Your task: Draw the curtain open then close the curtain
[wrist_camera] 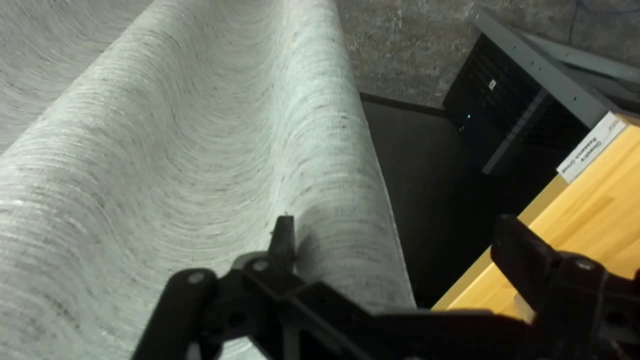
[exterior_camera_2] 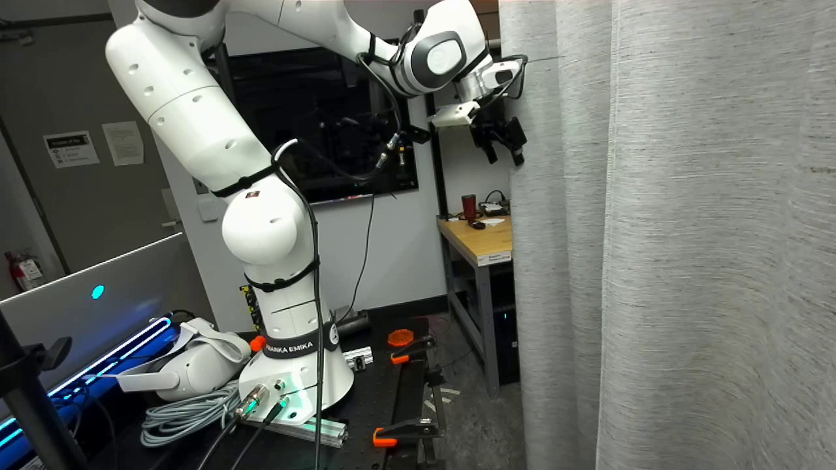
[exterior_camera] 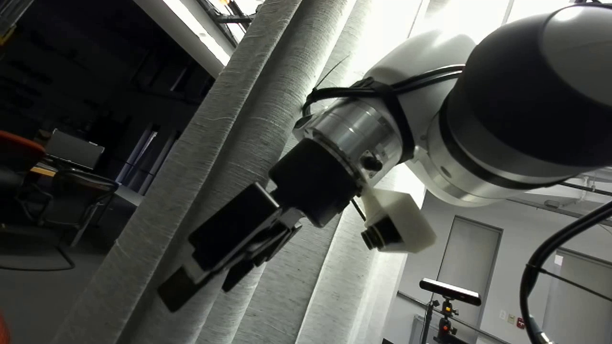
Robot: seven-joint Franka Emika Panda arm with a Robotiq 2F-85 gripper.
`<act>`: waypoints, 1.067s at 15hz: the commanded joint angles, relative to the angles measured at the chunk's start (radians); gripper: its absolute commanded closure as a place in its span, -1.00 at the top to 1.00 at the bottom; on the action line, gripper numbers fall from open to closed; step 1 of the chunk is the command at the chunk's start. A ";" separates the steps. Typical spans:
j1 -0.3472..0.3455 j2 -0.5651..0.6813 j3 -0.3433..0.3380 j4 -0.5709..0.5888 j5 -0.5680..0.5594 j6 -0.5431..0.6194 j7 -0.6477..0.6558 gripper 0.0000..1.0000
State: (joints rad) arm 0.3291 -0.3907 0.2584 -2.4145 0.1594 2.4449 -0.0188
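The curtain is a large pale grey-white ribbed sheet hanging in tall vertical folds. It shows in both exterior views (exterior_camera: pixel 267 105) (exterior_camera_2: pixel 705 228) and fills the left half of the wrist view (wrist_camera: pixel 200 150). My gripper (exterior_camera_2: pixel 504 158) is black and open, pointing downward beside the curtain's near edge, high up. In the wrist view the gripper (wrist_camera: pixel 395 232) has its left finger against or just over a curtain fold. The right finger is past the curtain's free edge, so that edge lies between the spread fingers. Whether the left finger touches the fabric is unclear. The gripper (exterior_camera: pixel 203 284) also shows in front of the folds.
A wooden-topped desk (exterior_camera_2: pixel 480 240) with a red cup (exterior_camera_2: pixel 469 207) stands behind the curtain edge; it also shows in the wrist view (wrist_camera: pixel 600 215). A dark wall screen (exterior_camera_2: pixel 313 117) is behind the arm. A camera on a stand (exterior_camera: pixel 449 291) is at lower right.
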 commanded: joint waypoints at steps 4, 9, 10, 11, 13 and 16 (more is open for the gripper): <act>-0.004 -0.027 -0.008 0.004 0.031 0.152 0.092 1.00; -0.010 -0.035 -0.003 0.055 0.044 0.260 0.170 1.00; -0.013 -0.034 -0.001 0.069 0.043 0.275 0.186 1.00; -0.016 -0.033 0.001 0.084 0.041 0.295 0.203 1.00; -0.029 -0.026 0.007 0.115 0.032 0.331 0.235 1.00; -0.052 -0.005 0.021 0.166 0.018 0.372 0.275 1.00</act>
State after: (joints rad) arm 0.3130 -0.4194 0.2540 -2.3024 0.1787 2.7737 0.2122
